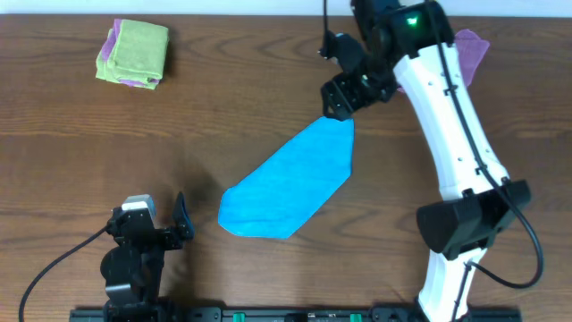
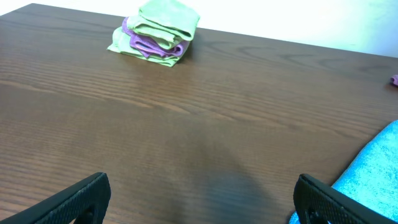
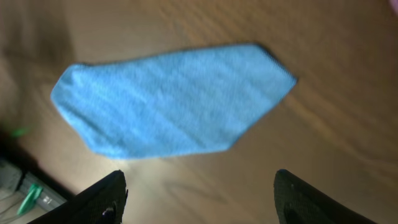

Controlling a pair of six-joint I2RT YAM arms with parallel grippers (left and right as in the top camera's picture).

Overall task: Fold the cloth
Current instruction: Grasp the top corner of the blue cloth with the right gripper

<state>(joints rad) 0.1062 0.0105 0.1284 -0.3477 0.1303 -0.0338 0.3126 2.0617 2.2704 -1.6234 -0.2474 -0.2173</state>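
A blue cloth (image 1: 288,182) lies folded flat on the wooden table, slanting from lower left to upper right. It also shows in the right wrist view (image 3: 168,99) and at the right edge of the left wrist view (image 2: 373,180). My right gripper (image 1: 344,94) is open and empty, above the table just past the cloth's upper right corner; in the right wrist view its fingers (image 3: 199,199) are spread wide. My left gripper (image 1: 165,224) is open and empty near the table's front left; in the left wrist view (image 2: 199,199) bare table lies between its fingers.
A folded stack of green and purple cloths (image 1: 134,54) sits at the back left, also in the left wrist view (image 2: 158,31). A purple cloth (image 1: 474,45) lies at the back right behind the right arm. The front table edge runs by the arm bases.
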